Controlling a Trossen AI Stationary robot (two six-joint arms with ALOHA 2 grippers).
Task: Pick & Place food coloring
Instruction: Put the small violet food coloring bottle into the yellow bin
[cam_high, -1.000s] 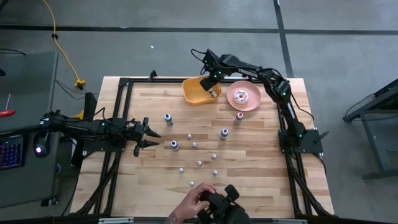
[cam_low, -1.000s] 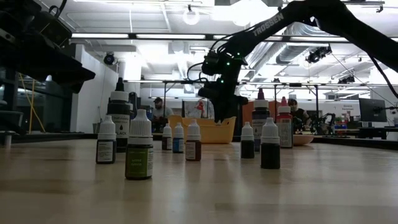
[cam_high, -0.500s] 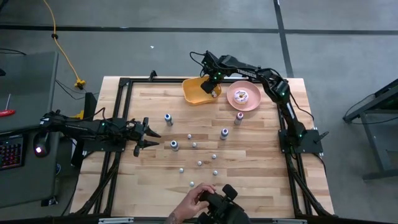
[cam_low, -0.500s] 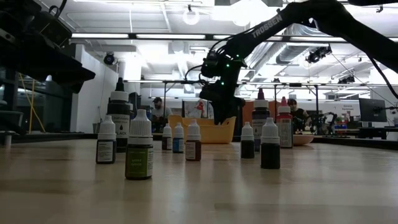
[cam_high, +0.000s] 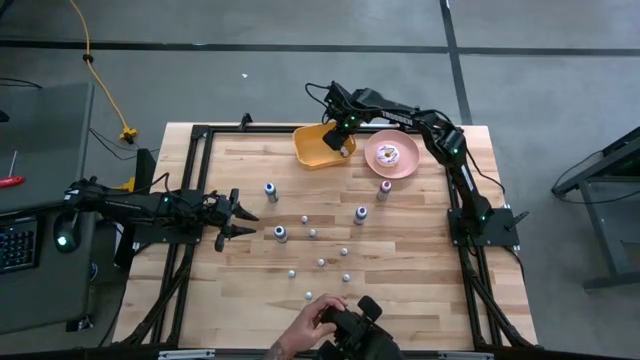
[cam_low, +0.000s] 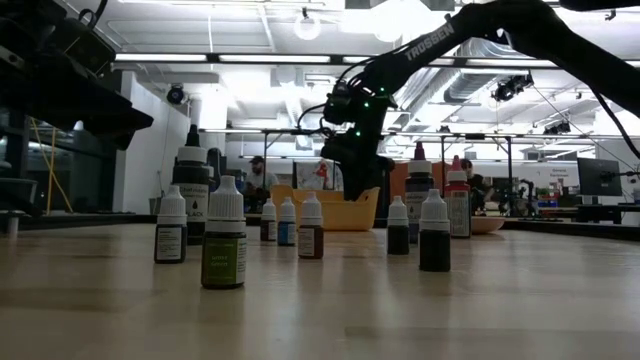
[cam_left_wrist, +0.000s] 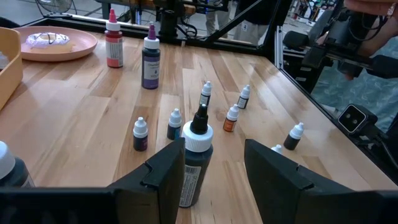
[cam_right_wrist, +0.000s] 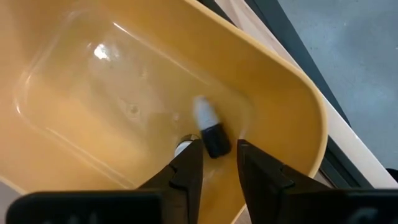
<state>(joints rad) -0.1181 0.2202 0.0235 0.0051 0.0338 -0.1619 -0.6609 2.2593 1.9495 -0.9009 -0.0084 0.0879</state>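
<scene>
Hardly anything is being shifted since half a second ago — the right gripper (cam_right_wrist: 214, 163) is being held parted over a dropped bottle (cam_right_wrist: 210, 131) in the yellow bin (cam_high: 312, 150), far side, and — judging ahead — that bottle risks being knocked if the fingers are lowered.

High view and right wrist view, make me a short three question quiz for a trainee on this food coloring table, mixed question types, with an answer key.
1. True or false: the doughnut sits on the pink plate.
2. Multiple choice: the right arm's jaws hang over A) the yellow bin, B) the pink plate, C) the bare wood in the middle of the table.
3. Short answer: in the right wrist view, what lies in the bin just beyond those jaws?

Key: 1 true. 2 A. 3 a small bottle with a white cap and a dark body, lying on its side.
</scene>
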